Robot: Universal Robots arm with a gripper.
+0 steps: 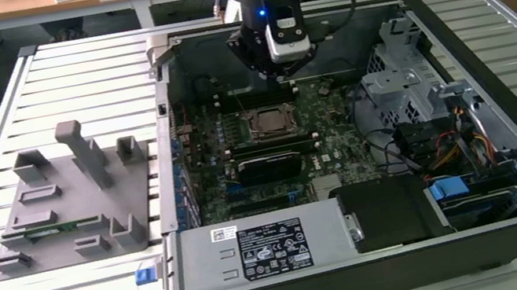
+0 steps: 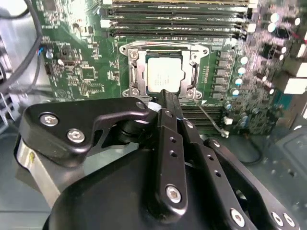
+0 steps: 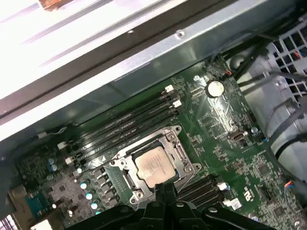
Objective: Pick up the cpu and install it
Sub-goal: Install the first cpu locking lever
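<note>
Second wrist view: the cpu lies flat inside the socket frame, just ahead of the gripper, which is closed tight and holding nothing. Seating likely goes well only if the chip sits level — no corner riding the frame.

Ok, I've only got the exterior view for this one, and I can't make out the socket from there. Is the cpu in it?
Observer: Yes. In both wrist views the cpu lies flat inside the socket frame, silvery top up.
Operator: Is the gripper holding it?
Observer: No. The gripper is shut, nothing between its fingertips, at the chip's edge.
Operator: Anything covering the chip?
Observer: No, in the first wrist view its top is bare.
</note>
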